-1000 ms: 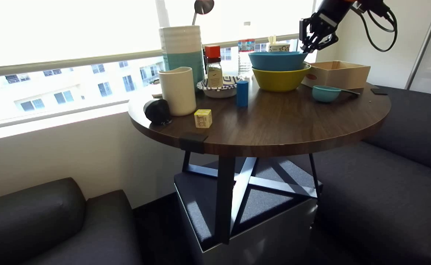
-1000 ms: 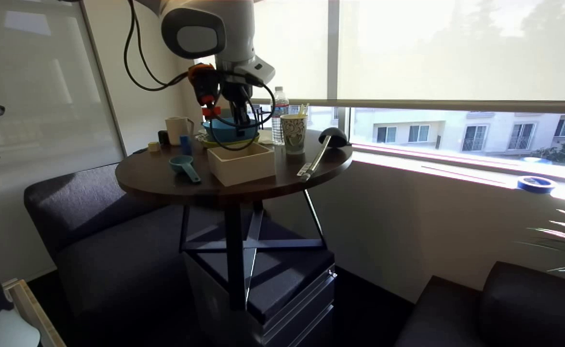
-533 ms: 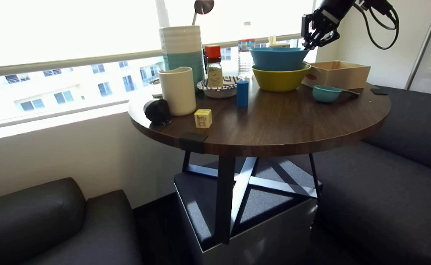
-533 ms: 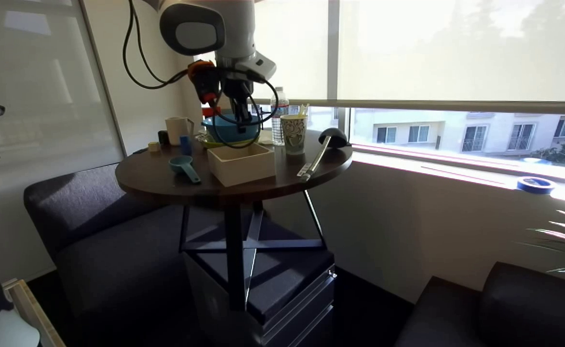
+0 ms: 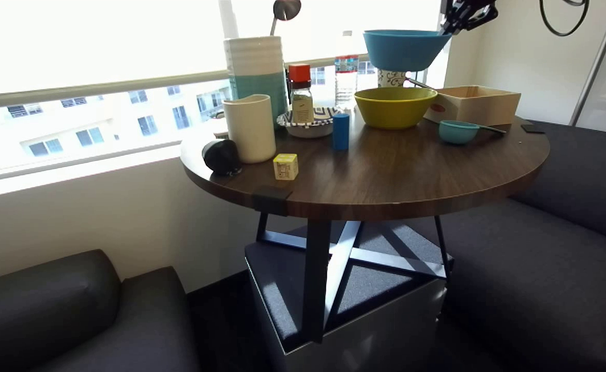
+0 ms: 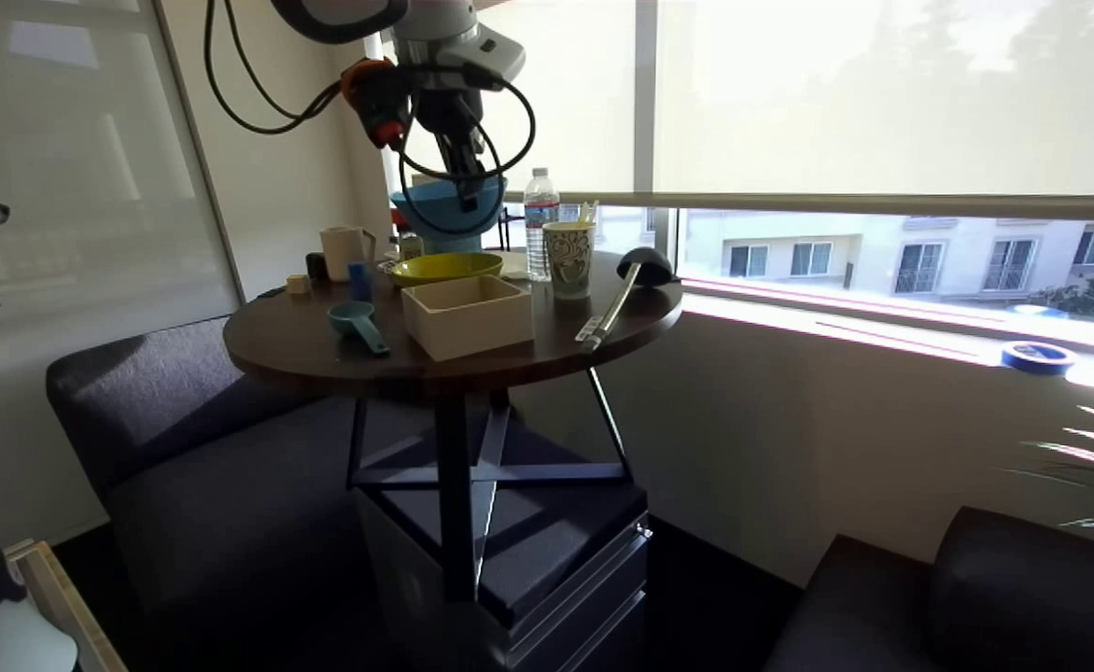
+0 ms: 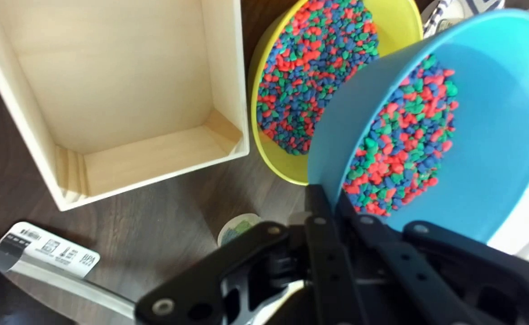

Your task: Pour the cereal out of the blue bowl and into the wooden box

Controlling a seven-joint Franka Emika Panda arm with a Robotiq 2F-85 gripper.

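While our tool [image 7: 332, 196] pinches its rim, we see the blue bowl [image 7: 490, 126] hang clear above the yellow bowl [image 5: 393, 112], approx. level, smooth & bright, w/ red, green & blue cereal [image 7: 402, 144] at its 8 o'clock side in the wrist view. There, the pale wooden box [image 7: 124, 81] sits at the yellow bowl's 9 o'clock. We've a round, dk brown tabletop [image 5: 385, 170]; in an exterior view, bright blind [image 5: 117, 46] at its 10 o'clock, dk seating [image 5: 535, 248] at 4.
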